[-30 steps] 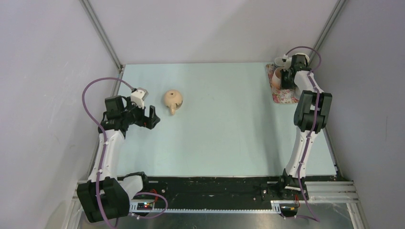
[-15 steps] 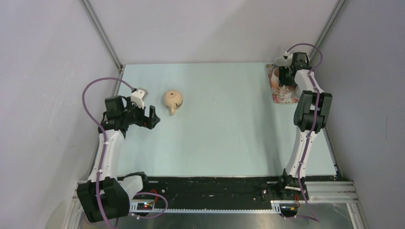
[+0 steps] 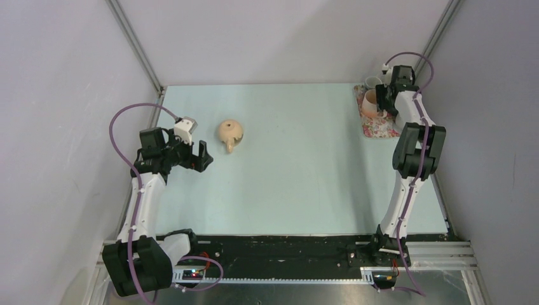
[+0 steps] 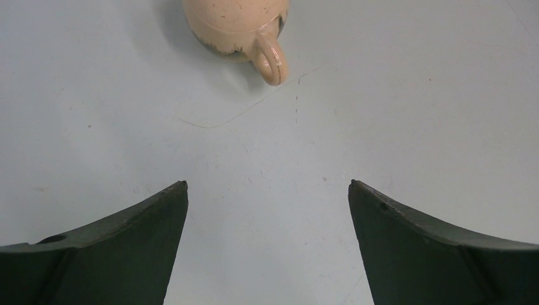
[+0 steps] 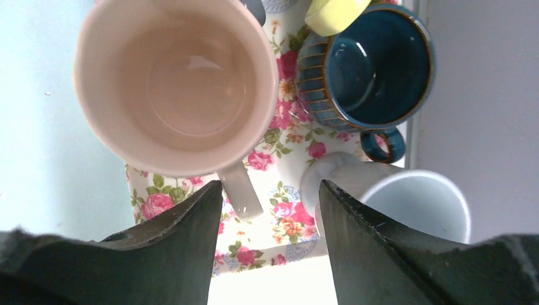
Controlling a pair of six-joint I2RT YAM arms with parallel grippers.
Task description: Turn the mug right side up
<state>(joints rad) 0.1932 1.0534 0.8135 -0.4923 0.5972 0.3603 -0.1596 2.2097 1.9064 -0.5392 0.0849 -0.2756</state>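
A tan mug [image 3: 230, 133] stands mouth down on the pale table, its handle [image 4: 272, 60] pointing toward my left gripper [image 4: 267, 184]. That gripper [image 3: 202, 157] is open and empty, a short way in front of the tan mug [image 4: 238, 22]. At the back right, a pink mug [image 5: 178, 82] stands upright on a floral tray [image 5: 289, 222]. My right gripper [image 5: 270, 190] hovers open just above the pink mug's handle [image 5: 241, 190], with nothing held. From above, the right gripper [image 3: 383, 95] is over the pink mug [image 3: 370, 103].
On the floral tray [image 3: 376, 129] also stand a dark blue mug [image 5: 368, 70] and a white mug [image 5: 413, 203], both upright, close to my right fingers. The side wall runs just right of the tray.
My right gripper has opened, let go of the pink mug's handle and drawn back a little from it. The left arm and tan mug have not moved.
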